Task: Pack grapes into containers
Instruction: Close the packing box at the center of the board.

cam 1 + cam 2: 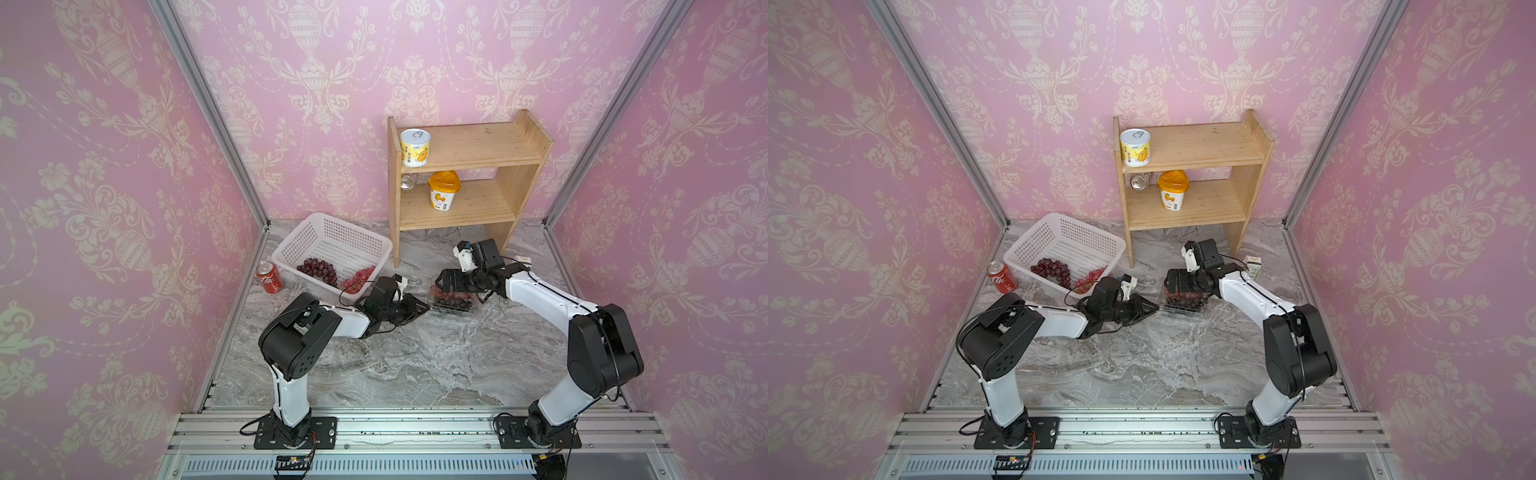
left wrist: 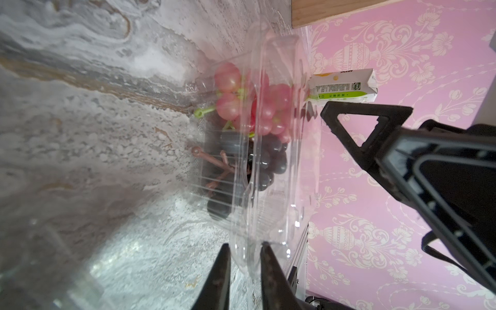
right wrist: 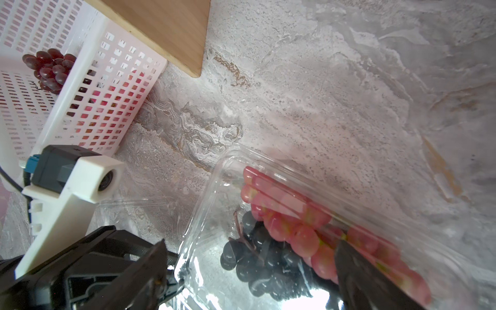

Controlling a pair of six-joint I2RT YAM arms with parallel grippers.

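- Left wrist view: the left gripper (image 2: 245, 245) has its jaws drawn narrow, with the near lip of the clear container (image 2: 271, 220) between them. We cannot tell whether the pads actually bite the plastic.
- The right gripper (image 3: 251, 243) stands wide open over the same container and holds nothing. One finger (image 3: 362, 273) hangs above the lid (image 3: 281, 174).
- The container rests on the table (image 1: 415, 365) between the two grippers, in front of the shelf (image 1: 469, 145). Inside are a pink bunch (image 2: 255, 104) and a near-black bunch (image 2: 268, 163). A dark red bunch (image 1: 318, 270) and a light red bunch (image 1: 358, 277) lie in the white basket (image 1: 345, 239), not yet packed.
- Risk: the lip is thin and slick. A pinch on it may buckle the plastic or slide off, and we judge the container light enough to skid or tip if pulled off-centre.
- Risk: the grapes stand high against the lid. Pressing it down could bruise the pink bunch, or the lid could spring back unlatched. We cannot tell whether it is latched now.
- Risk: the brown stem (image 2: 212, 166) of the near-black bunch points toward the container wall. If it reaches the seam, the lid would not seat.
- Risk: the two grippers are near each other over one small container. A downward move by the right could strike the left's fingers.
- Risk: a juice carton (image 1: 1253, 266) stands just beside the right arm, and a wide swing there could knock it over.
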